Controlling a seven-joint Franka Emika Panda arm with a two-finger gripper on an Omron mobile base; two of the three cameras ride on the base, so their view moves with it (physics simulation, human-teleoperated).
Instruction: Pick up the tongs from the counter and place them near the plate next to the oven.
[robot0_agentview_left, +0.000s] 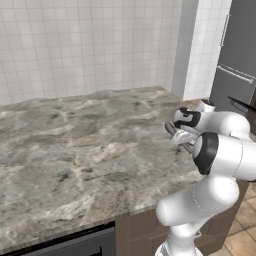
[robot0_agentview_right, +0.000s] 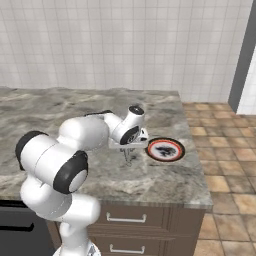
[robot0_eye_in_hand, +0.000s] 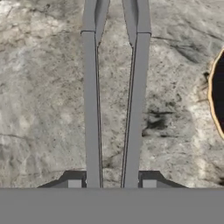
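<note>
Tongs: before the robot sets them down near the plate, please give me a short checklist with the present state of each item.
1. Tongs held between the fingers: ok, both arms run up from between the tips.
2. Gripper shut on the tongs: ok.
3. Plate close by: ok, it lies on the counter just to the right of the hand.
4. Bare counter under the tongs: ok, the hand view shows only stone below them.
5. Tongs clear of the plate rim: ok, a gap shows in the hand view.
6. Height of the tongs above the counter: cannot tell.
</note>
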